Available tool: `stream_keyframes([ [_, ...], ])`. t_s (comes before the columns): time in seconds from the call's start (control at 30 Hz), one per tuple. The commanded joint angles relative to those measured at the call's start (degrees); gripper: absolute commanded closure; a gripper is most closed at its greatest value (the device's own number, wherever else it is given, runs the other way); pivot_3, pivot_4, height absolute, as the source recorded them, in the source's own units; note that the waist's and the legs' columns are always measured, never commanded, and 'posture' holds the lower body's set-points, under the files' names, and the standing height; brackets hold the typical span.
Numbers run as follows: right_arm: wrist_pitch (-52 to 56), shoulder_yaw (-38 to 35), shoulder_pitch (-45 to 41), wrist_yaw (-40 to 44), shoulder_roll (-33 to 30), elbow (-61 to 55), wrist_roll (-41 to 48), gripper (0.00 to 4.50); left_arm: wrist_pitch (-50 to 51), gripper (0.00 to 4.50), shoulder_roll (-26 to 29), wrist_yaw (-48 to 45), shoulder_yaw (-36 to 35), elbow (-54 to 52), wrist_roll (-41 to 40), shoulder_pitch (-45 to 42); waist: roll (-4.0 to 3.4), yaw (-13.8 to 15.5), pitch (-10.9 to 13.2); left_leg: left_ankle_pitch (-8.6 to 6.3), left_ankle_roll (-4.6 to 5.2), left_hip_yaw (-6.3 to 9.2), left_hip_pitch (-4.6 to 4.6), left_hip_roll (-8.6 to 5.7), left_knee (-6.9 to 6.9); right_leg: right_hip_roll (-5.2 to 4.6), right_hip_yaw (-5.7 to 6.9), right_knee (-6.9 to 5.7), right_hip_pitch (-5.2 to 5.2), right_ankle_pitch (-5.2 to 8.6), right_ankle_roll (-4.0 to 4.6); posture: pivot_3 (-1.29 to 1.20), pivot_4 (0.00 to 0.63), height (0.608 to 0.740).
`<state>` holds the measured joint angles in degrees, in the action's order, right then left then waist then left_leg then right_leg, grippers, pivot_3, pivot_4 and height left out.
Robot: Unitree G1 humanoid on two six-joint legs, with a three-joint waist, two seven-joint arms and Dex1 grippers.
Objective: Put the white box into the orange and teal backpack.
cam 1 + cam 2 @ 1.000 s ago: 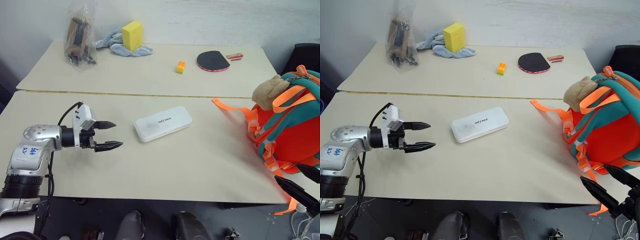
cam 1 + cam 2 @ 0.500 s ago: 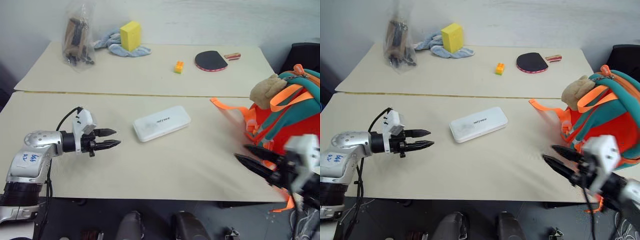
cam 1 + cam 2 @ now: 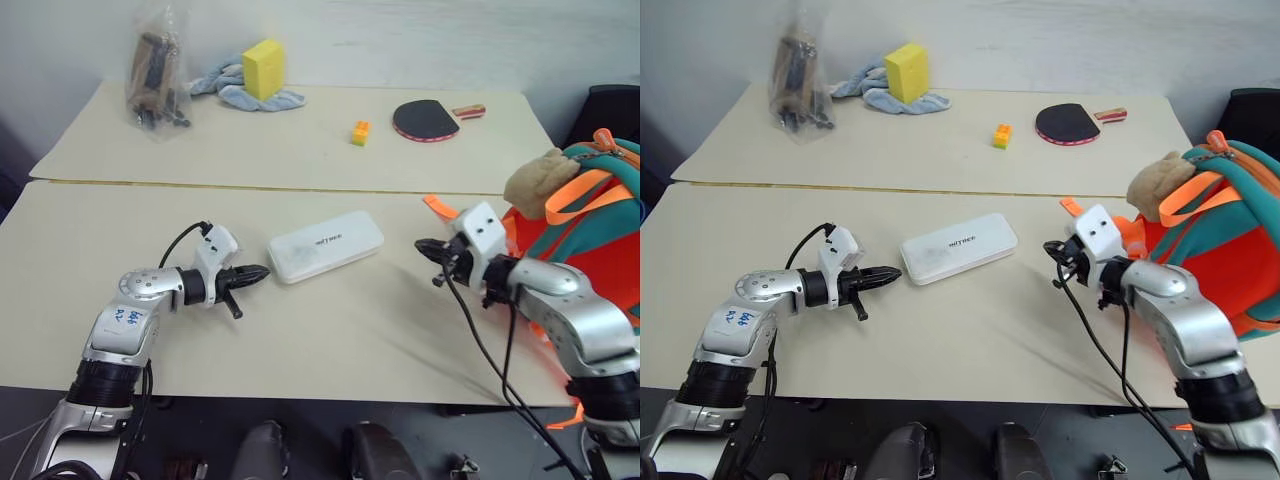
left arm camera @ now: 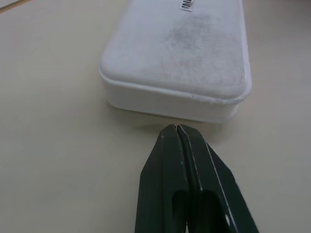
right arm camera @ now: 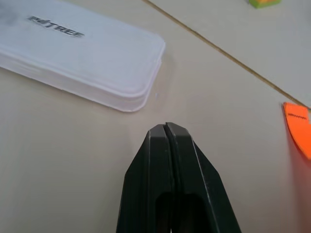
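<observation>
Left wrist view showed my left end effector (image 4: 178, 130) pinched together beside the white box (image 4: 180, 58); a nudge risked skidding it across the worktop (image 3: 330, 340).

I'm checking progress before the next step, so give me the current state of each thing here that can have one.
white box: lying flat on the table, not held, outside the bag.
orange and teal backpack: standing at the table's right edge, box not in it.
left gripper: shut, empty, tip just short of the box's near end.
right gripper: shut, empty, pointing at the box's other end, with a gap between.
</observation>
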<state>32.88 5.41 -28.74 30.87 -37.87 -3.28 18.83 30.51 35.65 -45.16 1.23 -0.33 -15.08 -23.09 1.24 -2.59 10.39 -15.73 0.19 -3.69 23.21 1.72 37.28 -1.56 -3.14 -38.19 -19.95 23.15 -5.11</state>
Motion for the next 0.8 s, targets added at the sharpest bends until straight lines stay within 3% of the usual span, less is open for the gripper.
stream_keyframes([
  [0.03, -3.47, 1.61, -5.47, -2.29, 3.25, 7.05, -5.66, 4.5, -0.2, 4.47, 0.25, 0.53, -0.29, -0.8, 0.62, -0.58, 0.0, -0.3, 0.0, 0.02, -0.03, 0.0, 0.0, 0.0, 0.0, 0.0, 0.0, -0.07, -0.04, 0.0, 0.0, 0.0, 0.15, 0.74],
  [0.4, -12.08, 4.54, -14.53, -2.13, 10.75, 27.75, -15.6, 4.5, 0.99, 4.47, 0.03, 0.1, 0.58, 2.57, 1.82, -2.49, 0.0, -0.66, 0.0, 0.2, -0.3, -0.08, 0.15, -0.01, 0.02, -0.04, 0.01, -0.49, -0.3, 0.01, 0.02, 0.0, 0.15, 0.74],
  [0.63, -15.02, 4.08, -16.13, 3.08, 12.53, 31.08, -15.09, 4.5, 1.43, 4.47, -1.38, 0.22, 0.98, 4.16, 1.93, -3.69, 0.0, -0.78, 0.0, 0.22, -0.34, -0.08, 0.15, 0.01, 0.03, -0.02, 0.02, -0.59, -0.33, 0.01, 0.02, 0.0, 0.15, 0.74],
  [0.8, -14.1, 4.65, -14.12, 8.99, 13.06, 25.53, -13.19, 4.5, -0.5, 4.47, -1.2, -0.19, 1.18, 7.11, 2.62, -5.2, 0.0, -0.81, 0.0, 0.26, -0.41, -0.11, 0.15, 0.03, 0.01, -0.01, 0.04, -0.71, -0.42, 0.01, 0.02, 0.0, 0.15, 0.74],
])
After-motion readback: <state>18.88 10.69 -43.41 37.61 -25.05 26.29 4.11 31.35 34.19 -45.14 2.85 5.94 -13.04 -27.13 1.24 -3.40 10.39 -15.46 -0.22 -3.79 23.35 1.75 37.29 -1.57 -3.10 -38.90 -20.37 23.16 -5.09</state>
